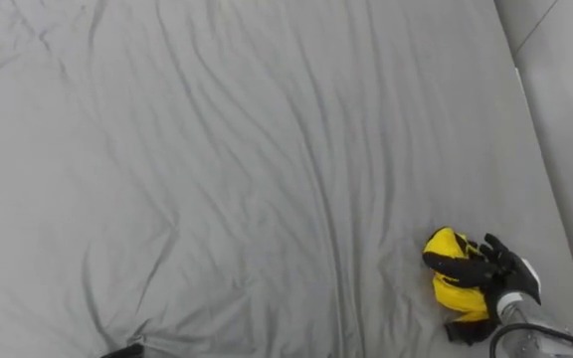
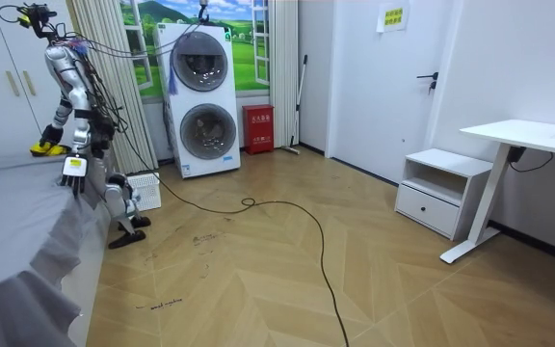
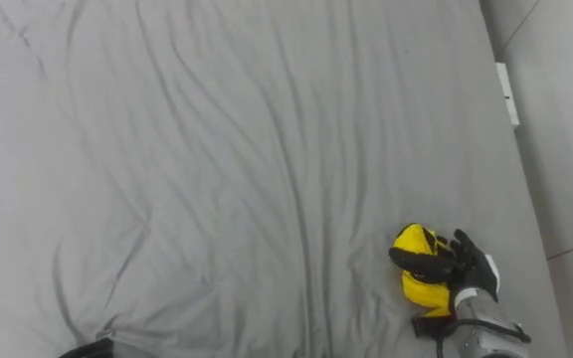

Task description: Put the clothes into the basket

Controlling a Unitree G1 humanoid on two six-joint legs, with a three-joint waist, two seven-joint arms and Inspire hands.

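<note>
yellow garment (image 1: pixel 452 290) half-hidden under right hand (image 1: pixel 500 265)

The right arm comes in from the lower right, its silver wrist angled up and inward. The black right hand (image 1: pixel 500 267) is open over a crumpled yellow garment (image 1: pixel 453 290). The left hand (image 2: pixel 73 167) (the one nearer the room camera) hangs low, arm pointing downward.
</note>
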